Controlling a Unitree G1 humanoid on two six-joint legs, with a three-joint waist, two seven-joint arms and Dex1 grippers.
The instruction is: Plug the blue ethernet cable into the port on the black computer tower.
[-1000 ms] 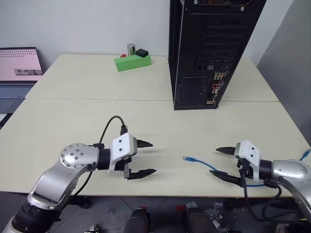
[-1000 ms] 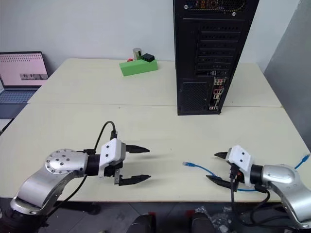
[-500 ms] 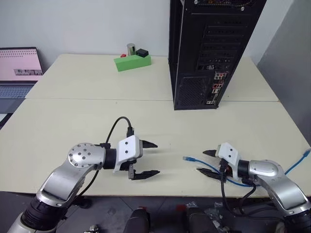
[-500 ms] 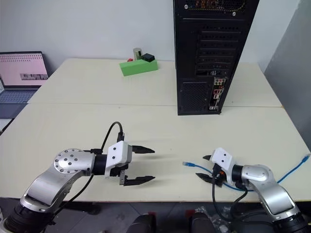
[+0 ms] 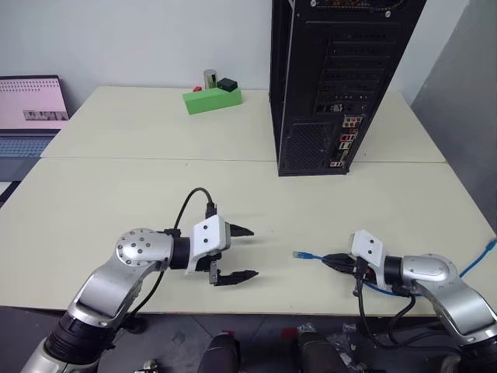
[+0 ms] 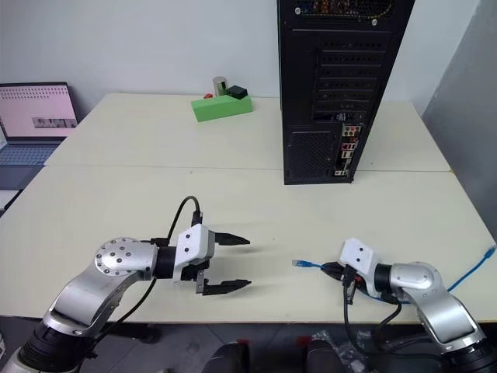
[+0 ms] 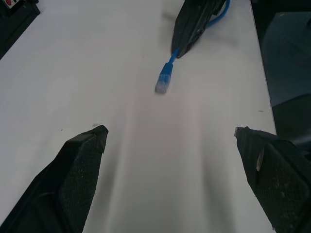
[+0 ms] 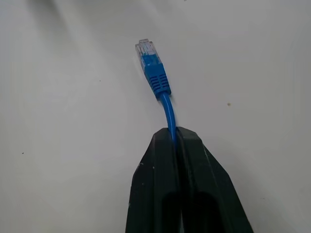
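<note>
Blue ethernet cable (image 8: 167, 111) pinched in my right hand (image 8: 174, 138); left hand (image 5: 242, 252) spread; next, bring the plug left for the left hand to take.

- blue ethernet cable (image 8: 165, 104): thin bright blue cord, lying on the pale table near the front edge, clear plug end pointing left, rest trailing off the right side
- black computer tower (image 5: 334, 78): tall, upright at the back, rear face showing
- port (image 5: 336, 164): somewhere in that low connector cluster, too small to make out

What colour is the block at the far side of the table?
Green block, clearest in the left eye view.
</note>
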